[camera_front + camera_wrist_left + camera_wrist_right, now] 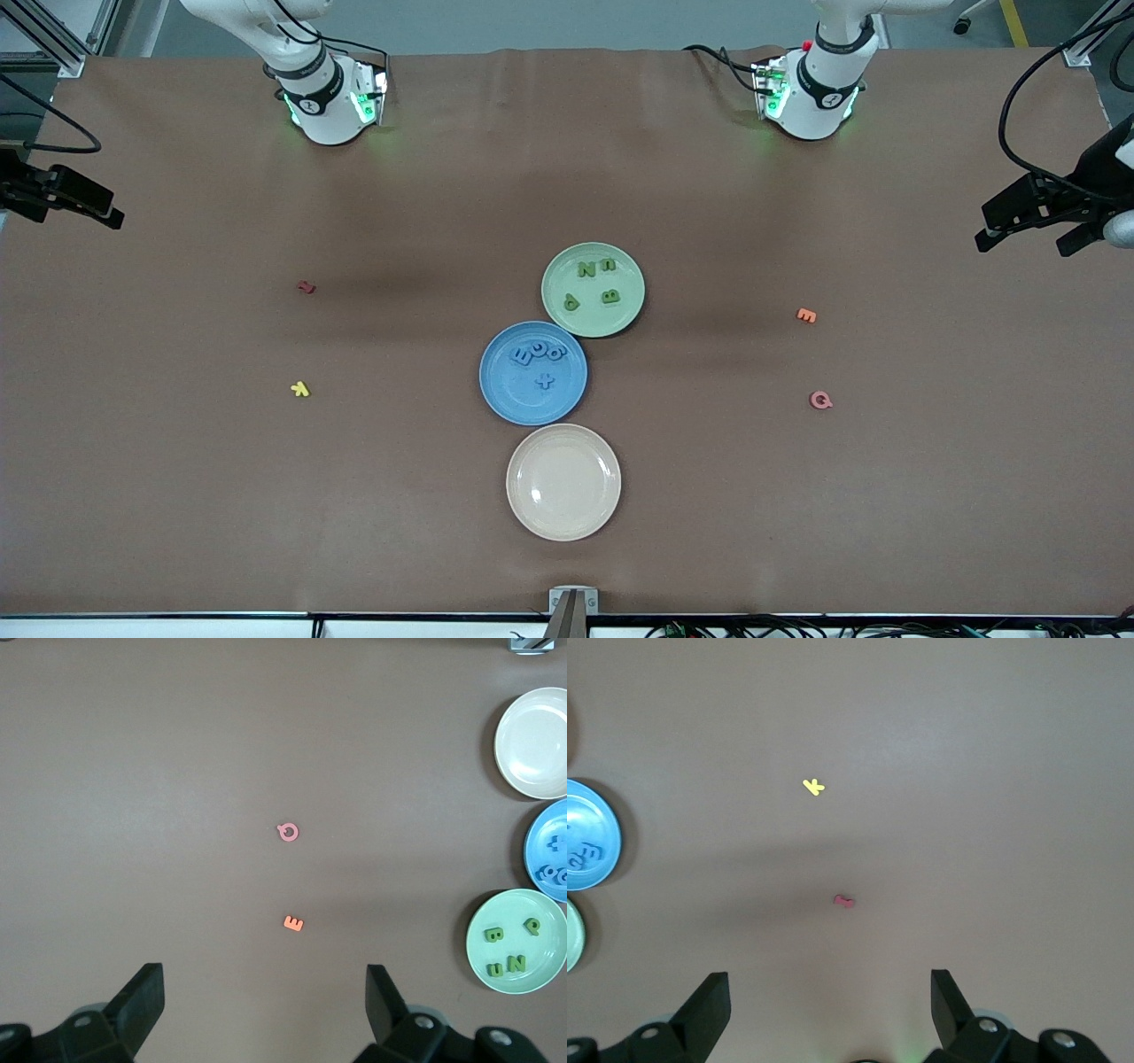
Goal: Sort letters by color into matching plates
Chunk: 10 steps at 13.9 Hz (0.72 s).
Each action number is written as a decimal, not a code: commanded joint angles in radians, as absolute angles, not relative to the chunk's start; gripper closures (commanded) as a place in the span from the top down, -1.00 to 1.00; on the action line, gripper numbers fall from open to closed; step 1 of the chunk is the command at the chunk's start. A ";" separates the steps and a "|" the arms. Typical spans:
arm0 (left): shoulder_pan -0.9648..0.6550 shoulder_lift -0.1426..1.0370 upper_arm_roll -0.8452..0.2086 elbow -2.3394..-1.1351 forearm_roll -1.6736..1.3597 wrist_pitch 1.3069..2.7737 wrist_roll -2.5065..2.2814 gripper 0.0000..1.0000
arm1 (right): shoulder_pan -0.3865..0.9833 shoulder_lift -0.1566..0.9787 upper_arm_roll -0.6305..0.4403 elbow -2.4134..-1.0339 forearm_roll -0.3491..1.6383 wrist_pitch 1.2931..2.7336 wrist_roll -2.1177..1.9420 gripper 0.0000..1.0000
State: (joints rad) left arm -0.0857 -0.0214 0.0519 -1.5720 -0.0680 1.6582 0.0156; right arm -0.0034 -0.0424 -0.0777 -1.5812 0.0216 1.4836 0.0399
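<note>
The pale green plate [602, 322] holds several green letters [610, 296], also seen in the left wrist view as green letters [493, 935] on the green plate [546, 948]. Touching it, nearer the front camera, the blue plate [523, 404] holds several blue letters [539, 352]. The right wrist view catches that blue plate [594, 815] at its edge. My left gripper [266, 979] hangs open and empty high over bare table toward the left arm's end. My right gripper [829, 979] hangs open and empty high over the right arm's end. Both grippers show in the front view.
An empty cream plate [563, 481] lies nearest the front camera. An orange letter [806, 315] and a pink letter [821, 400] lie toward the left arm's end. A red letter [306, 287] and a yellow letter [300, 388] lie toward the right arm's end.
</note>
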 commanded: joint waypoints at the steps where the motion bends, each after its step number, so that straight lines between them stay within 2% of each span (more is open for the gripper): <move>1: -0.086 -0.029 0.054 -1.566 -0.063 1.644 0.031 1.00 | -0.025 -0.072 -0.066 -1.603 0.046 1.490 0.021 1.00; 10: -0.087 -0.029 0.052 -1.562 -0.060 1.644 0.031 0.99 | -0.014 -0.092 -0.058 -1.601 0.034 1.470 -0.048 1.00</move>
State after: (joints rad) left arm -0.0857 -0.0214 0.0519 -1.5709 -0.0680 1.6583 0.0156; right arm -0.0078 -0.0693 -0.0659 -1.5812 0.0309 1.4741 -0.0413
